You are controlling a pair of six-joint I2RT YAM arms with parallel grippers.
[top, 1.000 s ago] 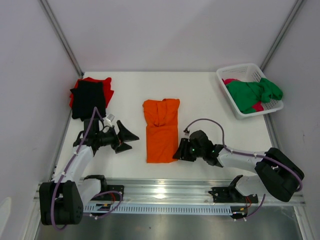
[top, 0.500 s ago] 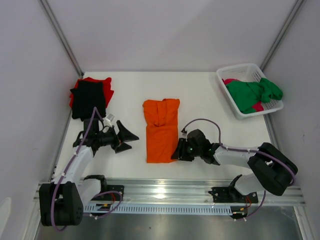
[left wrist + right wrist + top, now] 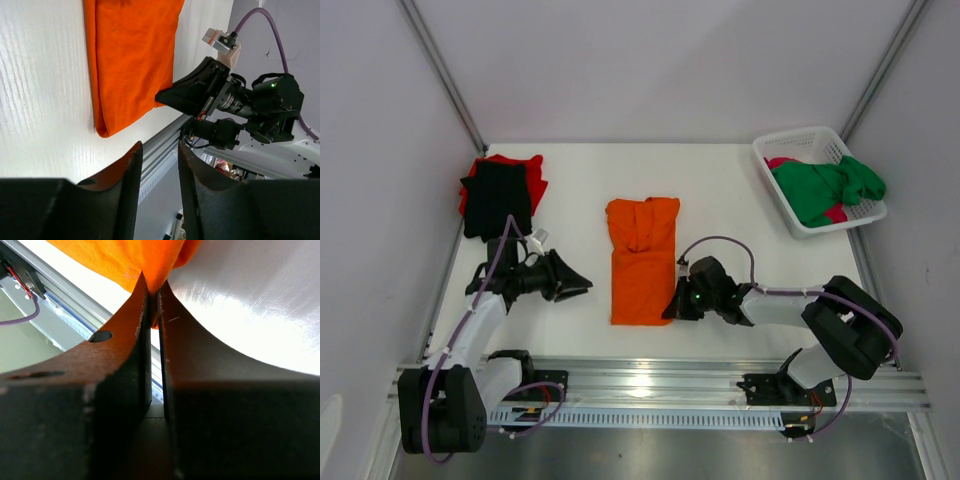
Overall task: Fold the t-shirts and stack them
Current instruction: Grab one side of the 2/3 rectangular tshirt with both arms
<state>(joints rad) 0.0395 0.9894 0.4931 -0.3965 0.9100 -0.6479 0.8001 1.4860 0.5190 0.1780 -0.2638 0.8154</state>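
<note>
right gripper (image 3: 671, 307) pinches the orange t-shirt (image 3: 642, 262); left gripper (image 3: 582, 285) slightly parted, holding nothing.

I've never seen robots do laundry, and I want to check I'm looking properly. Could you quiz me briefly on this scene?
1. True or false: the black shirt lies on top of the red shirt.
2. Which one does the right tool pinch? A the black shirt, B the orange shirt, C the red shirt.
3. Fill in: the basket holds a green shirt and a ___ one.

Key: 1 true; 2 B; 3 pink shirt.
</note>
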